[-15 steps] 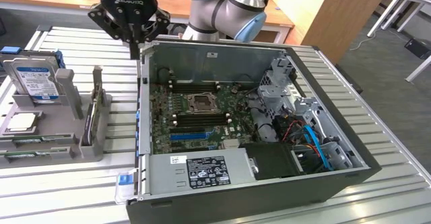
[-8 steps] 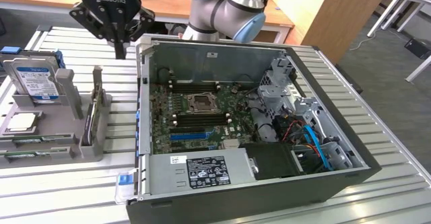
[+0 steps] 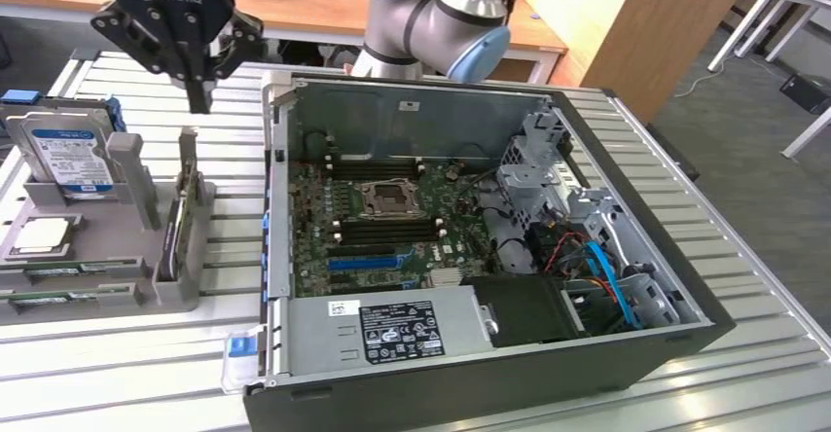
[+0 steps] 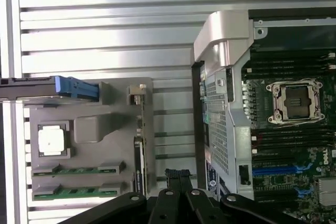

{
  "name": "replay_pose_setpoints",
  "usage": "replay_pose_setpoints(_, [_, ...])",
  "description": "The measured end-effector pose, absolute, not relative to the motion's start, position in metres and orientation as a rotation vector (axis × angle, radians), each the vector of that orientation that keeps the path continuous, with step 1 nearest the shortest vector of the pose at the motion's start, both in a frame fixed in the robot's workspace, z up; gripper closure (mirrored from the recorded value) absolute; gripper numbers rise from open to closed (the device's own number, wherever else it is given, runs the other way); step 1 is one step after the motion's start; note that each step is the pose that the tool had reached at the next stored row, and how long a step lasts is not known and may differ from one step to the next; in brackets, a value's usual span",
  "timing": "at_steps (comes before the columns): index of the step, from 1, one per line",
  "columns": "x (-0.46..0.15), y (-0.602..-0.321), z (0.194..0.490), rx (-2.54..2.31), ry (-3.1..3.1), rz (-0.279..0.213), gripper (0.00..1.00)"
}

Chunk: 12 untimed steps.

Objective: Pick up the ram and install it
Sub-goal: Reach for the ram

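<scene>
Wooden desks stand behind a slatted aluminium table (image 3: 766,306) that carries an open computer case (image 3: 389,116) and, toward the exterior view's left, a grey fixture block (image 3: 130,228). An expansion card stands on its long edge in a slot along the fixture's edge nearest the case. The card's long axis runs from the table's far side toward the near side, roughly parallel with the case wall, and it leans a little off upright. It is a thin card with a dark face and small white markings at one end. The ram, two green memory sticks (image 4: 79,180), sits in slots at the fixture's near edge, at a right angle to the card. A processor chip (image 3: 39,235) lies flat beside them, and a hard drive (image 3: 65,155) with a blue-and-white label stands at the far end. Inside the case, the motherboard (image 3: 377,247) shows an empty processor socket (image 4: 296,100) between rows of dark memory slots. The arm (image 3: 442,14) rises behind the case's far wall, its blue-capped joint bent toward the exterior view's left. The gripper (image 3: 198,96) (image 4: 178,174) hangs fingers-down over the gap between the fixture and the case, well above the ram and touching nothing. Its fingers are drawn together with nothing between them.
</scene>
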State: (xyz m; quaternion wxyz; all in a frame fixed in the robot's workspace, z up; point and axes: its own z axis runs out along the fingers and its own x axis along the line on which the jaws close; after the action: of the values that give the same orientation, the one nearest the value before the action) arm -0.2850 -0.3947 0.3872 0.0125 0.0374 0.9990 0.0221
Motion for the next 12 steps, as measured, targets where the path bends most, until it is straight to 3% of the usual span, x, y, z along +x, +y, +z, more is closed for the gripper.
replay_pose_setpoints(12, [-0.334,-0.393,0.385,0.117,3.114,0.069,0.9])
